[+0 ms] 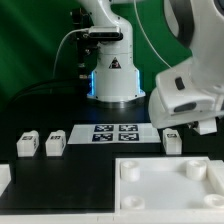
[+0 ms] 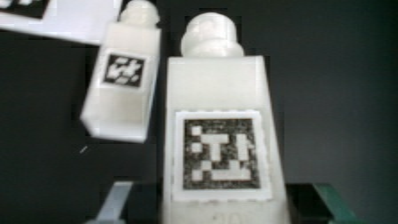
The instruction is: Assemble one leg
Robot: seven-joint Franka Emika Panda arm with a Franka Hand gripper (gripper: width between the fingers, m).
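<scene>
In the wrist view a white leg (image 2: 217, 140) with a black-and-white tag lies lengthwise between my fingers, its round peg pointing away. My gripper (image 2: 224, 205) is closed on the leg, with one finger (image 2: 121, 200) on each side of it. A second leg (image 2: 125, 85) lies close beside it, slightly tilted. In the exterior view my gripper (image 1: 192, 128) hangs low at the right over the table. One leg (image 1: 172, 140) shows just beside it. Two more legs (image 1: 27, 143) (image 1: 55, 145) lie at the left.
The marker board (image 1: 113, 131) lies in the middle of the table in front of the robot base (image 1: 112, 75); its corner shows in the wrist view (image 2: 45, 15). The large white square panel (image 1: 150, 190) with raised rim fills the front right.
</scene>
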